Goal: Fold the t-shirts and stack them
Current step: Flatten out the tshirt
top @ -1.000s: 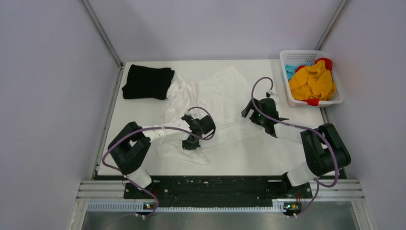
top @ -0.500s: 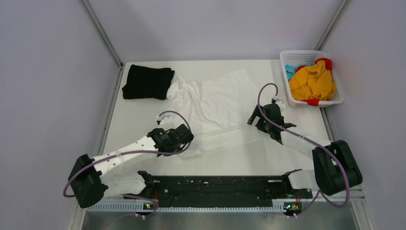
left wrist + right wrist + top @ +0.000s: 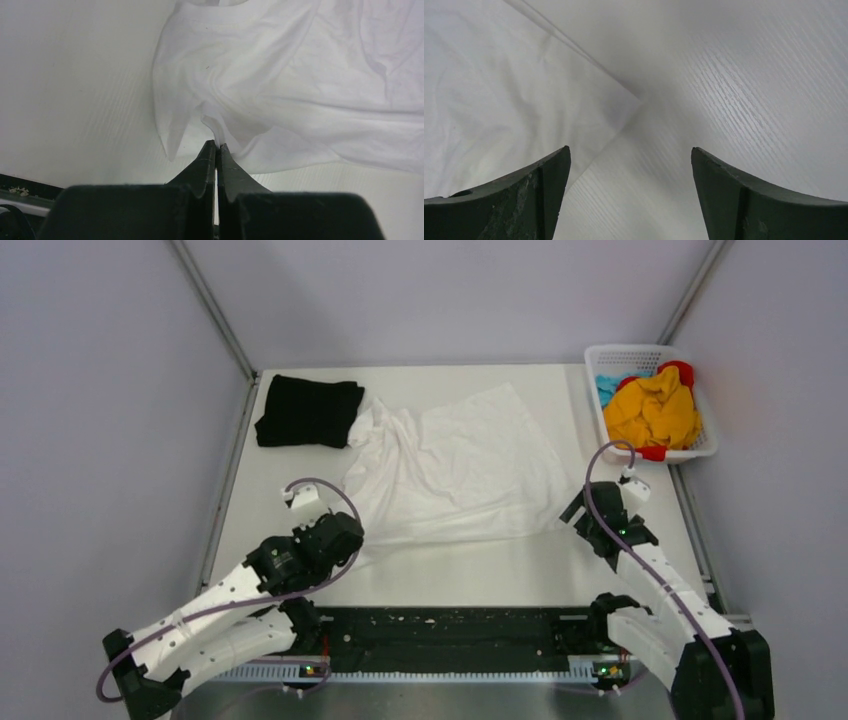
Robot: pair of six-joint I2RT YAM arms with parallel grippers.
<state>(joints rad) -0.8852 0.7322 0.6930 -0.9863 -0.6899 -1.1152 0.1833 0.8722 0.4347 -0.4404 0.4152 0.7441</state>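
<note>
The white t-shirt [image 3: 450, 465] lies spread over the middle of the table, with wrinkles on its left side. The black t-shirt [image 3: 308, 412] lies folded at the back left, touching the white one's far left edge. My left gripper [image 3: 352, 542] is shut on a pinch of the white t-shirt's [image 3: 280, 85] near left edge, its tips [image 3: 216, 145] closed together. My right gripper [image 3: 577, 510] is open and empty [image 3: 630, 155], low over the table just beyond the shirt's near right corner [image 3: 631, 100].
A white lattice basket [image 3: 598, 357] with yellow, red and blue cloth [image 3: 652, 410] stands at the back right, just beyond my right arm. A black rail [image 3: 450, 625] runs along the near edge between the arm bases.
Both arms have moved apart, the right one also back toward the near edge. The left gripper dragged the shirt's near left edge outward, the right end went right too, and the white shirt now lies flatter.
</note>
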